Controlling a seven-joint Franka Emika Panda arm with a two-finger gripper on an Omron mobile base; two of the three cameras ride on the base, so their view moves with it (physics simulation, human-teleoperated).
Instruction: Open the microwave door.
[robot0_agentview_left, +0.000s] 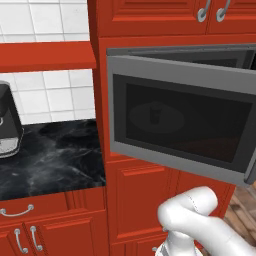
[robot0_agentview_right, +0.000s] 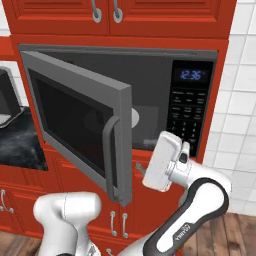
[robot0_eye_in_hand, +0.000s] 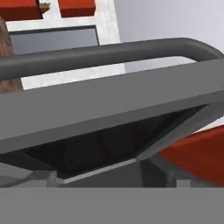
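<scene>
The grey microwave (robot0_agentview_right: 155, 65) is built into red cabinetry, with its black control strip (robot0_agentview_right: 190, 110) on the right. The microwave door (robot0_agentview_right: 75, 120) (robot0_agentview_left: 180, 120) stands swung partly outward on its left hinge, so the dark interior shows behind it. Its vertical bar handle (robot0_agentview_right: 107, 155) runs along the free edge. My gripper (robot0_agentview_right: 141, 170) sits just behind that free edge, inside the gap, fingers pointing left. In the hand view the door's edge (robot0_eye_in_hand: 109, 105) and handle (robot0_eye_in_hand: 109, 50) cross close in front of the gripper (robot0_eye_in_hand: 107, 179), whose tips stand apart with nothing between them.
A black-and-silver coffee machine (robot0_agentview_left: 7, 120) stands on the dark marble counter (robot0_agentview_left: 55, 155) to the left. Red cabinet doors (robot0_agentview_left: 145, 210) lie below the microwave and more (robot0_agentview_right: 105, 15) above it. White tiled wall (robot0_agentview_right: 240, 100) is at the right, wooden floor (robot0_agentview_right: 230, 240) below.
</scene>
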